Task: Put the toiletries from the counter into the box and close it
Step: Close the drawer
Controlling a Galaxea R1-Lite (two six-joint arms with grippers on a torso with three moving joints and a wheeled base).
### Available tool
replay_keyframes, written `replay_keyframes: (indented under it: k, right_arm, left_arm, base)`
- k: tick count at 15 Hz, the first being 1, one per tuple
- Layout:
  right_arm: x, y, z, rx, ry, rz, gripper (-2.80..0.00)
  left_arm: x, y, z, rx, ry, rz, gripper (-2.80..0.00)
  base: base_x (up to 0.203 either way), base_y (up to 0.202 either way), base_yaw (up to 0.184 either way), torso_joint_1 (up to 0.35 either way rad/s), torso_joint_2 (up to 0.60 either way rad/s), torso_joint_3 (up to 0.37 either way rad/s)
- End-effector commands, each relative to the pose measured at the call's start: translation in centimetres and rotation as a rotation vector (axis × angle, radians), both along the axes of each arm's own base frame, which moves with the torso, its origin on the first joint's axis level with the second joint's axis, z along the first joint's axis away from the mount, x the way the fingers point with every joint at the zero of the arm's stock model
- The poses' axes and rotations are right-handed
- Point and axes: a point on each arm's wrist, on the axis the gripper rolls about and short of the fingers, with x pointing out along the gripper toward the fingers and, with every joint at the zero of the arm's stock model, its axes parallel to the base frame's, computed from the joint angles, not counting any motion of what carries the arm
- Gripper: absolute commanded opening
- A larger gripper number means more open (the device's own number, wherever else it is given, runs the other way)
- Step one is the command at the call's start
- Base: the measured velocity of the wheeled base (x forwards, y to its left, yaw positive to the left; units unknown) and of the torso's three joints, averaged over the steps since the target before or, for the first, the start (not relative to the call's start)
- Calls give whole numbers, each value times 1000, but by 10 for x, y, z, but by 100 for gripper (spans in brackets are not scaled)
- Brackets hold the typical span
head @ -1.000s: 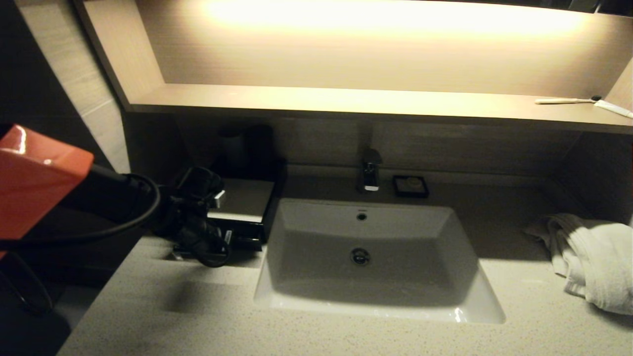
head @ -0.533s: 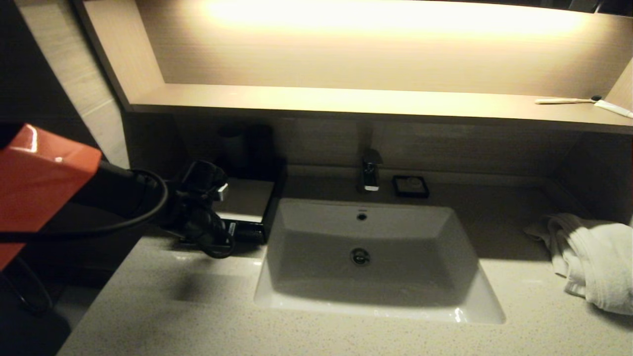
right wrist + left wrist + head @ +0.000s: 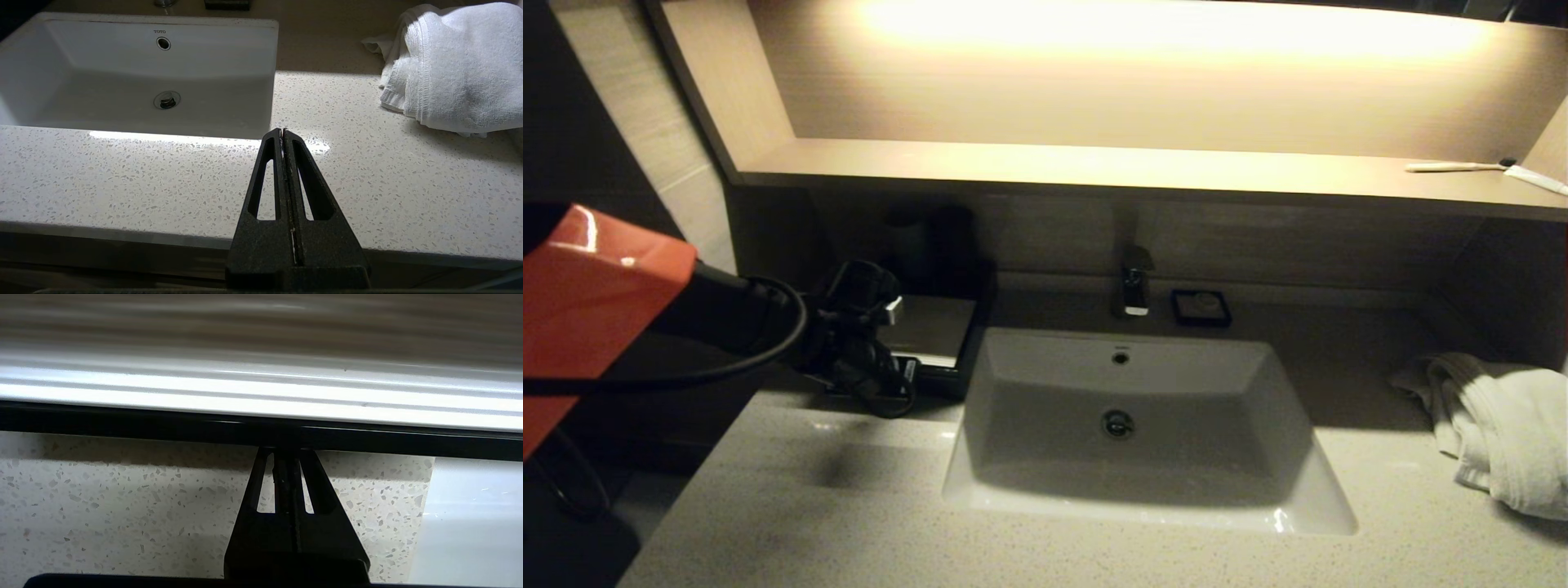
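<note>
The black box (image 3: pixel 929 325) with its pale top panel stands on the counter (image 3: pixel 849 498) left of the sink. My left gripper (image 3: pixel 905 377) is shut and empty, its tips pressed against the box's black drawer front (image 3: pixel 163 425). In the left wrist view the gripper (image 3: pixel 286 451) touches that front, with the pale top panel (image 3: pixel 245 396) above it. The drawer looks pushed in almost flush. No toiletries show on the counter. My right gripper (image 3: pixel 282 131) is shut and empty, well above the counter near its front edge, right of the sink.
The white sink basin (image 3: pixel 1135 384) fills the middle, with a faucet (image 3: pixel 1134 287) and a small black soap dish (image 3: pixel 1201 307) behind it. A white towel (image 3: pixel 1503 425) lies at the right. A bare toothbrush (image 3: pixel 1458 167) lies on the lit shelf. Dark cups (image 3: pixel 911 241) stand behind the box.
My left gripper has moved away from me toward the box, and the drawer front has slid in with it.
</note>
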Motion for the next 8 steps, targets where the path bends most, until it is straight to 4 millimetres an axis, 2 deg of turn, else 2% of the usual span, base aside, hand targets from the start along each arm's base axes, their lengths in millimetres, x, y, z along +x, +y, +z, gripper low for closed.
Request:
replay_keyframes:
  k: [1, 6, 8]
  right_arm:
    - [0, 0, 0, 0, 0, 0, -280]
    - [0, 0, 0, 0, 0, 0, -280]
    - [0, 0, 0, 0, 0, 0, -280]
  left_arm:
    - [1, 0, 2, 0, -10, 12, -280]
    - [-10, 2, 6, 17, -7, 18, -280]
    - [-29, 7, 11, 24, 5, 13, -280]
  base:
    - [0, 0, 0, 0, 0, 0]
    - [0, 0, 0, 0, 0, 0]
    - [0, 0, 0, 0, 0, 0]
